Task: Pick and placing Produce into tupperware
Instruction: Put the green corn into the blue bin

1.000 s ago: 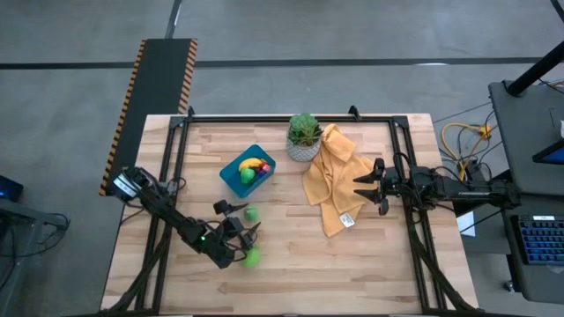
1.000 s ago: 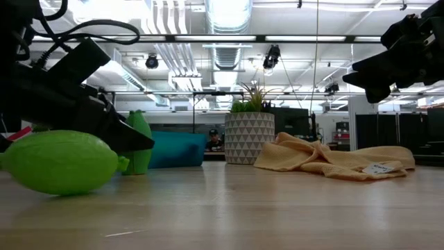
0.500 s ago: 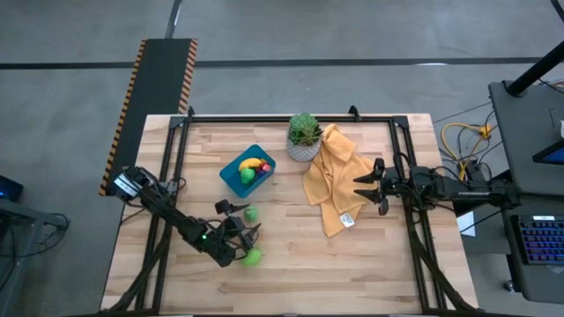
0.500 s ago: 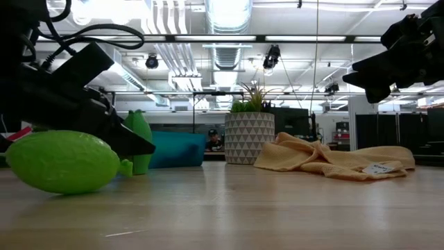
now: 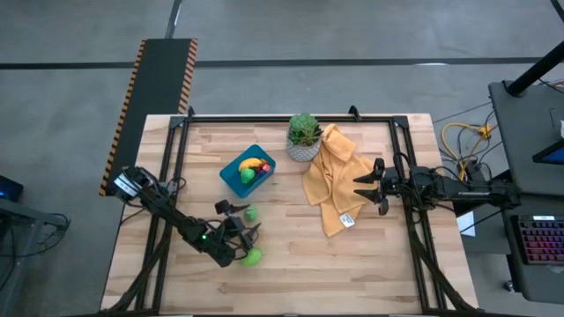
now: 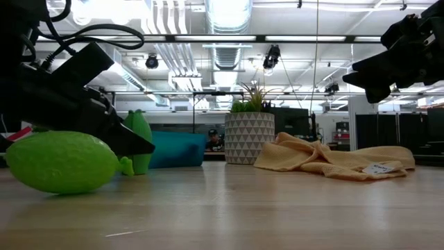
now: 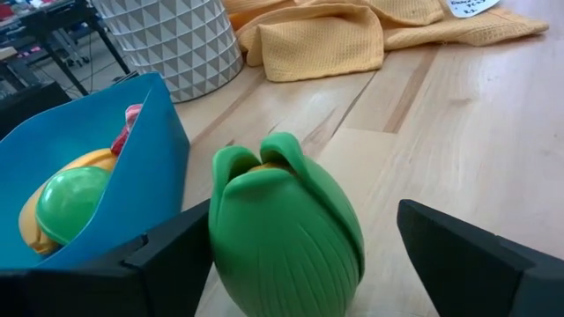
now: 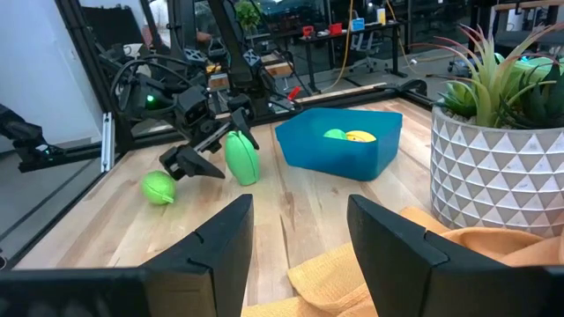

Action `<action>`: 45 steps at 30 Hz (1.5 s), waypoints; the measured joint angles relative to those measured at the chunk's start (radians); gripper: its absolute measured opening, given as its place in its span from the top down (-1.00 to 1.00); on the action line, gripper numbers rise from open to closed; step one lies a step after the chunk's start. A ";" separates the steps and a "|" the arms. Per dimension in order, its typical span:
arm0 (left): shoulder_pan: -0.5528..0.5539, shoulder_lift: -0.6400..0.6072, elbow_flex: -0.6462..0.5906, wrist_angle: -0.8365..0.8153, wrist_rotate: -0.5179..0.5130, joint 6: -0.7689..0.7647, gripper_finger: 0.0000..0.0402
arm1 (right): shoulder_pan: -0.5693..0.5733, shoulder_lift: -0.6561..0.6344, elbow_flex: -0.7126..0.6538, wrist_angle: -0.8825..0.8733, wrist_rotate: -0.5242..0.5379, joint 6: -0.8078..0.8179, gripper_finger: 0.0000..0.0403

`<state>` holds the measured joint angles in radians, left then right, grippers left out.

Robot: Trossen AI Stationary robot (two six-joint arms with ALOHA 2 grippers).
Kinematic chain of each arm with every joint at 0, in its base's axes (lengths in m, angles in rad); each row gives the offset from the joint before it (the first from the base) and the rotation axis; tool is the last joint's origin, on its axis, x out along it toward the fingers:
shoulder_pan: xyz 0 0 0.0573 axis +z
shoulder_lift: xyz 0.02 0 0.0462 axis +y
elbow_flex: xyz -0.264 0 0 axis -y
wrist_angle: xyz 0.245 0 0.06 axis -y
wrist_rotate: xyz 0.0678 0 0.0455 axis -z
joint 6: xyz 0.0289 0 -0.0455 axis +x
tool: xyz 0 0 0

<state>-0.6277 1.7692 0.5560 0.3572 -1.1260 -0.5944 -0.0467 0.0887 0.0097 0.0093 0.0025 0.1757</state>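
The blue tupperware [image 5: 231, 179] stands at the table's middle left and holds a yellow banana [image 5: 251, 163], a green ball [image 7: 75, 198] and a red piece. Just in front of it a dark green rounded piece [image 7: 282, 229] stands upright on the wood. My left gripper [image 7: 304, 211] is open and low over the table, one finger on either side of this piece. A lime-green fruit [image 5: 253, 256] lies on the table beside that gripper, nearer the front edge. My right gripper [image 5: 357, 187] waits open above the table's right part. My left gripper comes in nearly level from the table's left front. One finger [image 7: 172, 255] stands right against the green piece's side [image 7: 218, 231], and I cannot tell whether it touches. The other finger [image 7: 476, 260] is clear of the piece, which rests on the table.
A white patterned pot with a green plant [image 5: 304, 139] stands behind the tupperware at the far middle. A yellow cloth [image 5: 335, 180] lies crumpled to the pot's right, under my right gripper. Bare wood spreads across the table's front half.
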 joint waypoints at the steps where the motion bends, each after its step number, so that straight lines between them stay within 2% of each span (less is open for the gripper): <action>1: 0.000 0.000 0.000 0.000 0.000 0.000 -0.61 | 0.000 0.000 0.000 0.000 0.000 0.000 0.12; 12: 0.000 0.000 0.000 -0.008 0.007 0.009 -0.23 | 0.000 0.000 0.000 0.000 0.000 0.000 0.12; 19: 0.000 -0.001 0.000 -0.007 0.003 0.025 -0.07 | 0.000 0.000 0.000 0.000 0.000 0.000 0.12; 31: 0.000 -0.012 0.000 -0.008 0.009 0.035 -0.05 | 0.000 0.000 0.000 0.000 0.000 0.000 0.12; 45: 0.000 -0.156 0.006 0.001 0.006 0.165 -0.04 | 0.000 0.000 0.000 0.000 0.000 0.000 0.12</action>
<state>-0.6277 1.6130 0.5617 0.3577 -1.1202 -0.4297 -0.0467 0.0883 0.0097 0.0090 0.0021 0.1761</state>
